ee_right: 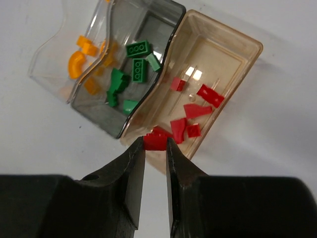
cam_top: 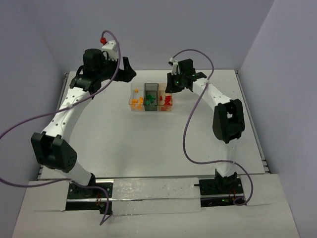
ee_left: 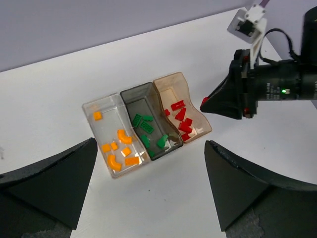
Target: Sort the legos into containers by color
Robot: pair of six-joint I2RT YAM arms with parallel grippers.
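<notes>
Three joined containers sit mid-table: a clear bin (ee_left: 101,106) with orange legos (ee_left: 122,136), a dark grey bin (ee_left: 133,95) with green legos (ee_left: 145,126), and an amber bin (ee_left: 173,82) with red legos (ee_left: 181,115). My right gripper (ee_right: 155,141) is shut on a red lego (ee_right: 156,141), held just above the near rim of the amber bin (ee_right: 237,44). From above, the right gripper (cam_top: 171,85) hovers at the bins' right end. My left gripper (ee_left: 151,144) is open and empty, raised behind the bins' left end (cam_top: 130,70).
The white table (cam_top: 148,144) ends at a wall just behind the bins. Purple cables (cam_top: 188,129) loop from both arms. The right arm's wrist camera (ee_left: 250,22) shows in the left wrist view.
</notes>
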